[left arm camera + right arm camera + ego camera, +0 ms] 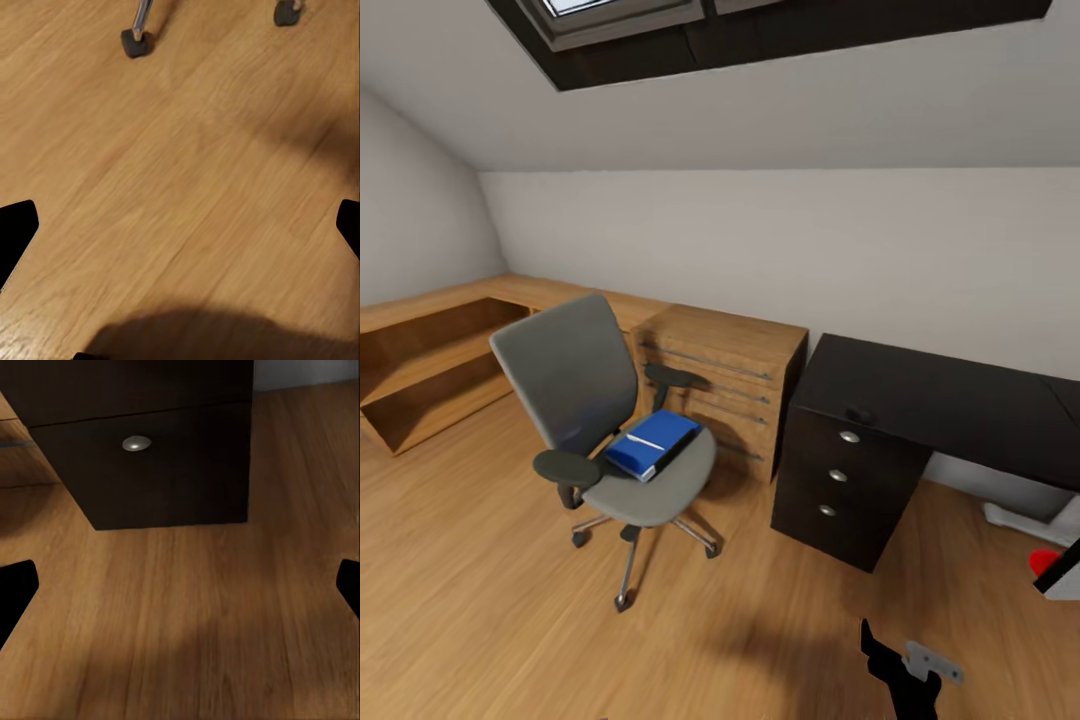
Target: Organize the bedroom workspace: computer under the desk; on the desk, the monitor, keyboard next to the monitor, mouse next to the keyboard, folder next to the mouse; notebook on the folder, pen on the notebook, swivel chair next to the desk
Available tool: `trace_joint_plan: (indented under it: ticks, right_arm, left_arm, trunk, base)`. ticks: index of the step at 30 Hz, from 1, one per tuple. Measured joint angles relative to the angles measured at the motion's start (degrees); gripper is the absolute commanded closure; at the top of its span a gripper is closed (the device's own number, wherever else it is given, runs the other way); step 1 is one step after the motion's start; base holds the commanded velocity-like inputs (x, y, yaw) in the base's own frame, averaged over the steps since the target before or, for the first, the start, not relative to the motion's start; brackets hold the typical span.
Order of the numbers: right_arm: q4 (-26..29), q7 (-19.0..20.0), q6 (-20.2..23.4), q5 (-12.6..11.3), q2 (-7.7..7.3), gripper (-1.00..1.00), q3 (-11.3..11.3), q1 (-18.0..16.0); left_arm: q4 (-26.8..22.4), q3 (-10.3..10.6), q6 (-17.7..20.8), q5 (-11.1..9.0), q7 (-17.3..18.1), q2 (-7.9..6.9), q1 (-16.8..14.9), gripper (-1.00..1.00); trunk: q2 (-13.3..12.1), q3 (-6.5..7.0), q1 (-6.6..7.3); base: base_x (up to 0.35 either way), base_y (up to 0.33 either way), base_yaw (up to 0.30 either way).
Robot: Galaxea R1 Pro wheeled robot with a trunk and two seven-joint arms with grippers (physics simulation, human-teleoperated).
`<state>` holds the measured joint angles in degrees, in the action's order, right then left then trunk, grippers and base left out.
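Warm oak-plank flooring (490, 590) runs under a sloped white ceiling with a dark-framed skylight (660, 25). Nearest, at the bottom edge of the head view, a black gripper part with a grey bracket (905, 665) pokes up. Its side cannot be told from this picture. The left gripper (180, 225) hangs over bare floor with its black fingertips (16, 225) at opposite edges of the wrist picture, spread wide and holding nothing; two black casters (136, 43) on chrome legs show beyond it. The right gripper (180, 585) is likewise spread wide and empty above the planks, facing the foot of a black three-drawer pedestal (840, 480) with a round silver knob (136, 443).

Further on, the grey padded swivel chair with black armrests and chrome star base (590, 400) stands on the open floor, apart from the desk. The flat bright blue folder with a white edge stripe (653, 443) lies on its seat. Behind the chair sits an oak drawer chest (725, 385), joined to a low oak shelving unit (430, 360) along the wall. The long black desk top (950, 400) extends rightward from the pedestal against the white wall.
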<state>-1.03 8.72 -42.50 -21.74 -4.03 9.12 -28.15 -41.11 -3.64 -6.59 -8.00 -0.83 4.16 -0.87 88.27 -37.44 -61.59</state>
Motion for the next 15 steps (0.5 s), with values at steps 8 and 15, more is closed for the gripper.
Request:
trace_joint_plan:
  ticks: [8, 15]
  right_arm:
    - [-0.05, 0.07, 0.11, 0.05, 0.25, -1.0, 0.0, 0.0]
    - [-0.08, 0.09, 0.24, 0.09, 0.44, -1.0, 0.01, 0.25]
  left_arm:
    - [3.18, 0.16, -3.71, 0.02, -0.06, 0.1, 0.0, -1.0]
    - [3.87, 0.18, -4.05, 0.09, -0.06, 0.18, 0.0, -1.0]
  trunk:
    - [0.0, 0.0, 0.0]
    - [0.0, 0.0, 0.02]
  base:
    - [0.027, 0.0, -0.291]
    - [0.227, 0.0, -0.291]
